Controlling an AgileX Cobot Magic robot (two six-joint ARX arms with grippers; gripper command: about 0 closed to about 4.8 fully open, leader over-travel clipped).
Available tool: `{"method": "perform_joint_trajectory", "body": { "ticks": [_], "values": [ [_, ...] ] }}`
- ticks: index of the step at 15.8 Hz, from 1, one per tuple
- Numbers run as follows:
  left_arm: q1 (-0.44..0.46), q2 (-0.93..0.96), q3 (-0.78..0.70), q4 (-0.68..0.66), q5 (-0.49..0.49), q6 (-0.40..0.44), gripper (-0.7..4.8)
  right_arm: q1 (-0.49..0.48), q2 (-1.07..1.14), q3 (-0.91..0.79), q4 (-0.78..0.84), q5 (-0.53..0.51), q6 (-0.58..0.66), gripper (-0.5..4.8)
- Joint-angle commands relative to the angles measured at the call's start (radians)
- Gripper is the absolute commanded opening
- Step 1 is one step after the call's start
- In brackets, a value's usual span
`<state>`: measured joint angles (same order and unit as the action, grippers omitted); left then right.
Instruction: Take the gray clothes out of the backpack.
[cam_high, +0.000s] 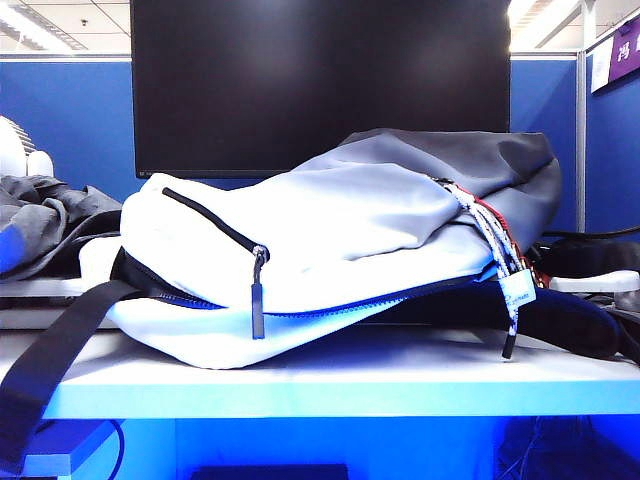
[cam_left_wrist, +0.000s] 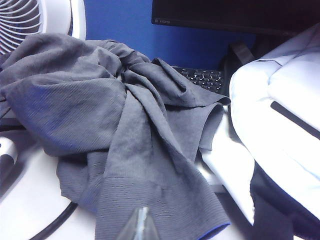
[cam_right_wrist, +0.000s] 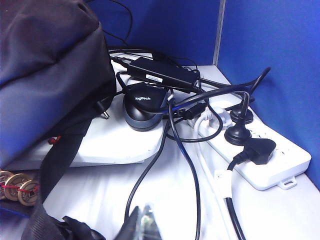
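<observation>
While the clothes (cam_left_wrist: 115, 135) lie heaped on the desk beside the backpack (cam_left_wrist: 280, 130), already outside it, the clenched, empty left gripper (cam_left_wrist: 142, 225) is just before them, the right gripper (cam_right_wrist: 142, 222), likewise clenched, well away.

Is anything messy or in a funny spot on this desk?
Yes. The gray clothes lie crumpled in a heap on the desk beside the backpack, partly over a keyboard. The backpack lies on its side. Both grippers, left and right, are shut and empty.
</observation>
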<state>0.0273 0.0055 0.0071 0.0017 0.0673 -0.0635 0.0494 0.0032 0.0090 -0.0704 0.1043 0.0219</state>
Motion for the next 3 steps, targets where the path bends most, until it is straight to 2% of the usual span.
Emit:
{"method": "perform_joint_trajectory", "body": {
  "ticks": [1, 3],
  "values": [
    [0.0, -0.002, 0.0, 0.007, 0.0, 0.004, -0.05, 0.001, -0.002, -0.002, 0.011, -0.002, 0.002, -0.06],
    [0.0, -0.002, 0.0, 0.007, 0.0, 0.004, -0.05, 0.001, -0.002, -0.002, 0.011, -0.002, 0.002, -0.06]
  ]
}}
